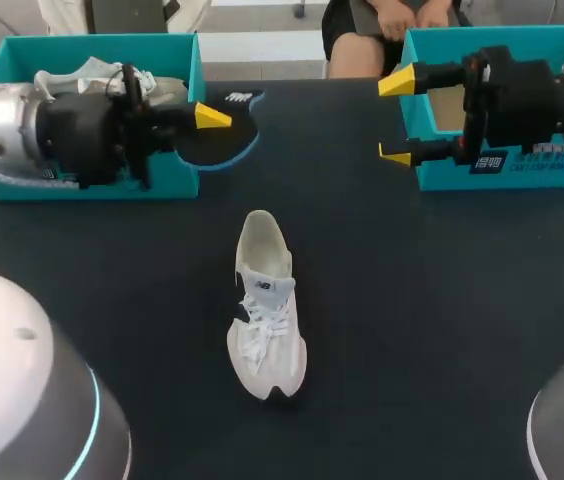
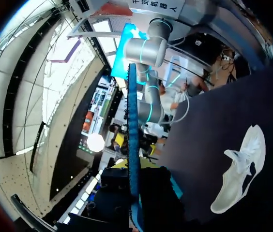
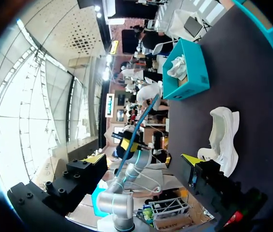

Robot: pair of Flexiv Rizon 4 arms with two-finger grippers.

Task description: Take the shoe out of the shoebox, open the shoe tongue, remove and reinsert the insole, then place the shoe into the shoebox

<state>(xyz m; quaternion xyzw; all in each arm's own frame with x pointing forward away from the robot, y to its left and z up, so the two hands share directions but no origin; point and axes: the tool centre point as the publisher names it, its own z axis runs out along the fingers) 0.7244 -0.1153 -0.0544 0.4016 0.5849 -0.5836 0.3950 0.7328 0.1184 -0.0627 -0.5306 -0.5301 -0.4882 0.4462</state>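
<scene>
Starting with the head view, we find the shoe (image 1: 265, 310) at the centre of the frame, standing upright on its sole on the dark table (image 1: 442, 330). Its toe points to the lower edge, its heel opening to the upper edge, and it lies apart from both boxes and both grippers.

The left gripper (image 1: 212, 115) sits at upper left, in front of the left shoebox (image 1: 92, 45). This view shows only one yellow tip, pressed onto the insole (image 1: 220, 142), a dark piece with a blue rim that juts toward upper centre.

The left wrist view supplies what the head view hides. There the insole (image 2: 132, 125) appears edge-on as a thin blue strip that rises from between the two fingers, clamped from both sides. The shoe (image 2: 240, 169) lies on the table off to one side of that gripper.

The right gripper (image 1: 395, 118) sits at upper right, in front of the right shoebox (image 1: 522, 175). Its two yellow tips stand far apart, and we see nothing between them.

The right wrist view adds the interior of the left shoebox (image 3: 185, 72), where a second white shoe (image 3: 177, 67) lies. It also shows the insole (image 3: 144, 121) as a curved blue edge.
</scene>
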